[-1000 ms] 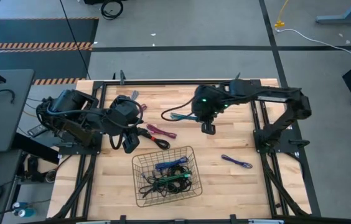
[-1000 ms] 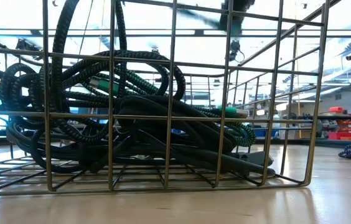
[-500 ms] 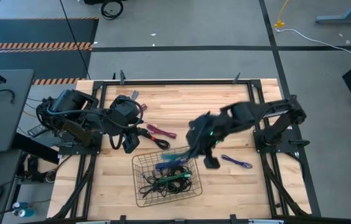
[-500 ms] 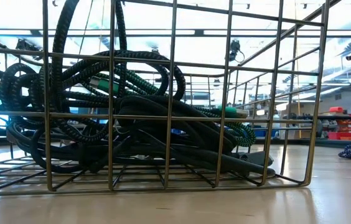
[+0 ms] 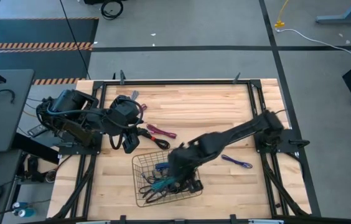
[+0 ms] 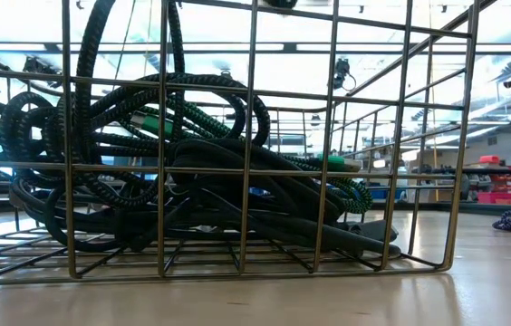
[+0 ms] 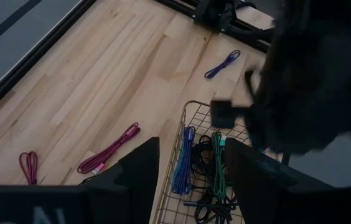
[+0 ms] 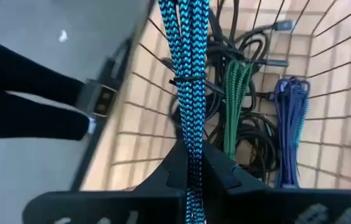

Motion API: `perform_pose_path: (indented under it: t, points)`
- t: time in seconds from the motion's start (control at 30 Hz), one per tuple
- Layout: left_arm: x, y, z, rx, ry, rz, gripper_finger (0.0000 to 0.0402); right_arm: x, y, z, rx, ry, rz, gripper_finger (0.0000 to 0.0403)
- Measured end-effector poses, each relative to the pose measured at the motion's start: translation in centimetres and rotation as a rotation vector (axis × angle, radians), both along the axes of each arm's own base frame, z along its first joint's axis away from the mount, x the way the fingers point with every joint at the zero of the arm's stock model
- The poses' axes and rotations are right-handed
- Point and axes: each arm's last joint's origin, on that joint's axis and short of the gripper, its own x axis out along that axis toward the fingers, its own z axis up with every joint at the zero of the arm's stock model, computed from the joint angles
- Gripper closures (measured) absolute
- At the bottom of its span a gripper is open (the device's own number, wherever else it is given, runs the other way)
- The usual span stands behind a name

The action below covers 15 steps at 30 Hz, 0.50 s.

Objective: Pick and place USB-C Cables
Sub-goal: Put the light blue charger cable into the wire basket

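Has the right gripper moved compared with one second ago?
Yes. In the high view the right gripper, shut on the teal cable, went from the table's far middle toward the near edge, now above the wire basket.

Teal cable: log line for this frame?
right gripper: shut on teal cable | position: over wire basket | left gripper: open, idle at table's left

Grey concrete floor [image 5: 182, 62] with dark seams around the wooden surface [image 5: 188, 106]; a hazard-striped strip [image 5: 32, 45] edges a dark mat [image 5: 32, 30]. A white cord [image 5: 312, 37] trails across. Bright ceiling lights [image 6: 292, 63] and distant shelves [image 6: 509, 188] behind
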Motion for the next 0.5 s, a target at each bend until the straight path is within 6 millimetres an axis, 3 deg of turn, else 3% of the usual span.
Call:
perform_pose_path:
  t: [0.27, 0.43, 0.5]
  points:
    - [0.0, 0.0, 0.0, 0.0, 0.0, 0.0, 0.0214, 3.2, 0.0, -7.6, -0.079, 0.139, 0.005, 0.0383]
    - [0.0, 0.0, 0.0, 0.0, 0.0, 0.0, 0.0214, 3.9, 0.0, -10.2, -0.098, 0.192, 0.02, 0.0383]
    - [0.0, 0.0, 0.0, 0.0, 0.0, 0.0, 0.0214, 3.9, -0.1, -10.3, -0.098, 0.196, 0.021, 0.0383]
